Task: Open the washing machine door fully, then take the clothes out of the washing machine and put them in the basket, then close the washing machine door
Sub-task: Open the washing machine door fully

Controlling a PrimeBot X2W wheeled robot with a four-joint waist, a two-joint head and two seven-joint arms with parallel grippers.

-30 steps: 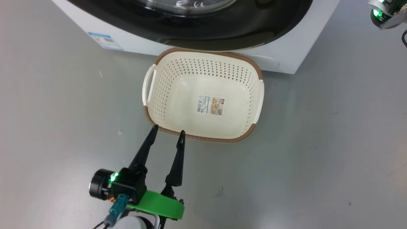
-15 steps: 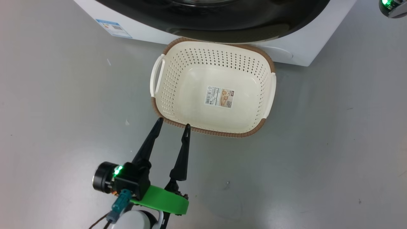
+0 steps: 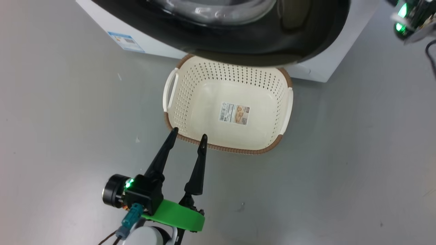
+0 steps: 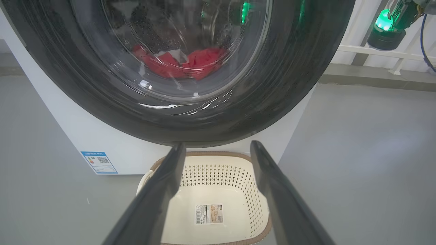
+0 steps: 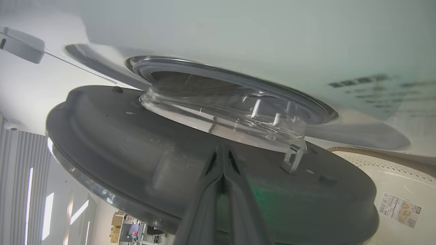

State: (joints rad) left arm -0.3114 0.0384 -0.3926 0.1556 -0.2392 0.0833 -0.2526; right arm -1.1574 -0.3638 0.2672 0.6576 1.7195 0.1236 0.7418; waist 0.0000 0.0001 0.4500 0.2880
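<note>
The left gripper (image 3: 189, 133) is sitting at about seven o'clock in the head view. Its two long dark fingers (image 3: 159, 160) are spreading wide apart and pointing toward one o'clock. Behind them the black wrist block (image 3: 144, 196) is showing a small green light, and a bright green collar (image 3: 173, 216) is wrapping the wrist. The pale forearm (image 3: 146, 237) is running off at six o'clock. In the left wrist view these fingers are rising from six o'clock, splayed. The right wrist (image 3: 407, 17) is glowing green at two o'clock in the head view. In the right wrist view the right gripper (image 5: 222, 147) is pressing its fingers tightly together, tips pointing toward twelve o'clock.
</note>
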